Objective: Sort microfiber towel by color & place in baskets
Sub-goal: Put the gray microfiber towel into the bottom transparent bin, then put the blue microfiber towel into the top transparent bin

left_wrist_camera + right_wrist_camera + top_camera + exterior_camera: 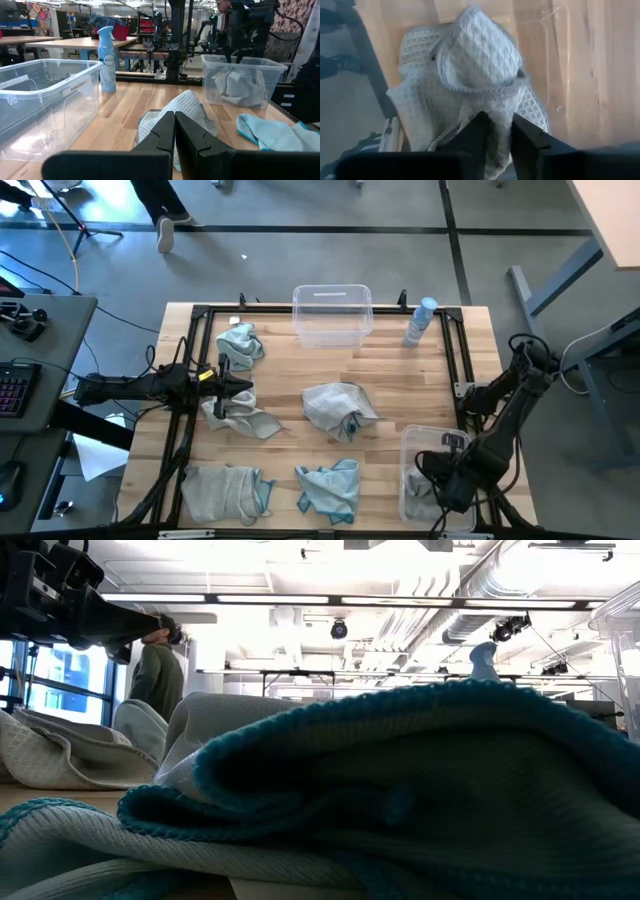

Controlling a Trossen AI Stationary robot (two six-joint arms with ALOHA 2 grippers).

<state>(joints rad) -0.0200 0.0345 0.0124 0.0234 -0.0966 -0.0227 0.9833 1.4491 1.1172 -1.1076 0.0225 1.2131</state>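
My right gripper (440,475) (502,132) reaches down into the clear basket (412,442) at the table's near right corner, opening over a light grey towel (470,65) bunched inside it. My left gripper (240,387) (175,127) hovers shut over the left side, above a grey towel (240,418) lying crumpled on the table; nothing shows between its fingers. Lying crumpled on the wood are a teal towel (240,343), a grey towel with teal edging (340,410), another grey one (225,492) and a teal one (330,488) (400,790). A second basket (332,313) (45,100) stands at the far edge. My right gripper is letting go of a raised fold of the grey towel (501,112) between its two fingers, coming from above and pointing down into the basket. The rest of the cloth spreads out below the fingers on the basket floor.
A white-blue spray bottle (420,322) (106,60) stands at the far edge, right of the far basket. A black metal frame (190,360) runs along the table's sides. A person (160,675) stands in the room beyond. Bare wood lies between the middle towel and the near right basket.
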